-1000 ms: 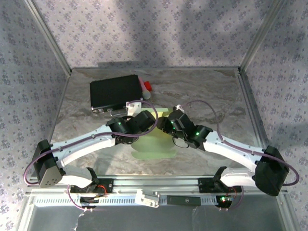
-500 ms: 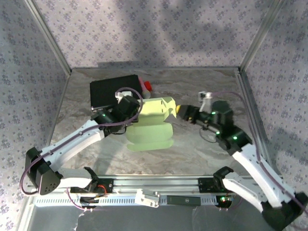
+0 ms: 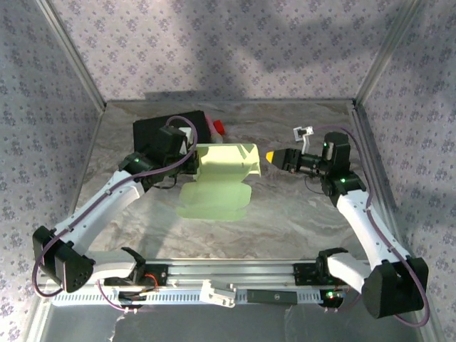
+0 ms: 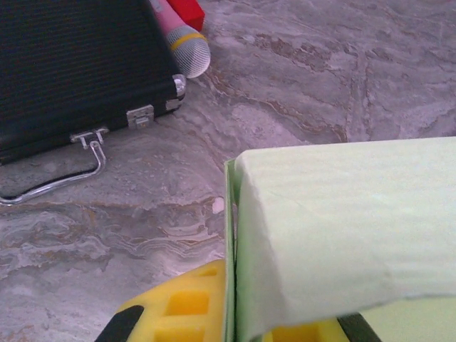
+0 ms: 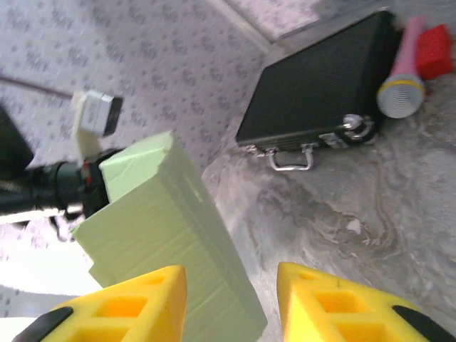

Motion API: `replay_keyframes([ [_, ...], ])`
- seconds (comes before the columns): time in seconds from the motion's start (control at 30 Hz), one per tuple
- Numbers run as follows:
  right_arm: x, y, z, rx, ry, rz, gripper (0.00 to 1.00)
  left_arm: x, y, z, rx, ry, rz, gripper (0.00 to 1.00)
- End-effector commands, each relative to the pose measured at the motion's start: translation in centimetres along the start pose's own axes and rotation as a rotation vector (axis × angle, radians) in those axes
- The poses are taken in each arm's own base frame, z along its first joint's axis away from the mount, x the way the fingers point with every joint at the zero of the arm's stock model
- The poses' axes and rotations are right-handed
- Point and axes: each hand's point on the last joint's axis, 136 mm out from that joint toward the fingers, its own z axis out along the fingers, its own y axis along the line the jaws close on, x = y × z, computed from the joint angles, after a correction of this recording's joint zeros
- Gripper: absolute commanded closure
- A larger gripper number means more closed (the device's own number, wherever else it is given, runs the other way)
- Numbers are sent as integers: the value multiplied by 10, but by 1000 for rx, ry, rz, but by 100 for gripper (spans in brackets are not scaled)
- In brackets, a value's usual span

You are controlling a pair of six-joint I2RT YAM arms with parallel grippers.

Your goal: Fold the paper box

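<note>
My left gripper (image 4: pixel 234 322) is clamped tight on the left edge of the paper box (image 3: pixel 222 174), holding the pale green card over the middle of the table (image 3: pixel 299 214). My right gripper (image 3: pixel 273 155) hangs just right of the box, apart from it, its jaws parted around nothing. The black case (image 3: pixel 151 134) lies far left.

Top camera overhead, far; wrist cameras near, low (all share paper box (image 3: pixel 224 167)).
</note>
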Motion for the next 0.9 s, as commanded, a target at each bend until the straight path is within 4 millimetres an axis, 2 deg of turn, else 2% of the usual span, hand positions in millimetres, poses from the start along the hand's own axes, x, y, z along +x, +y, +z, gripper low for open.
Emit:
replay_keyframes([
  [0.0,4,28,1,-136,37,-168,61,-6,-13,-9,76,-4,33,100],
  [0.07,9,31,7,-163,71,-183,62,-6,-15,-7,83,3,36,100],
  [0.2,18,23,18,-142,123,-185,65,-8,-18,-7,96,3,37,100],
  [0.47,19,38,29,-195,145,-228,68,-10,-20,-8,105,3,34,100],
  [0.87,22,38,46,-127,184,-274,68,-10,-25,-8,119,4,38,100],
])
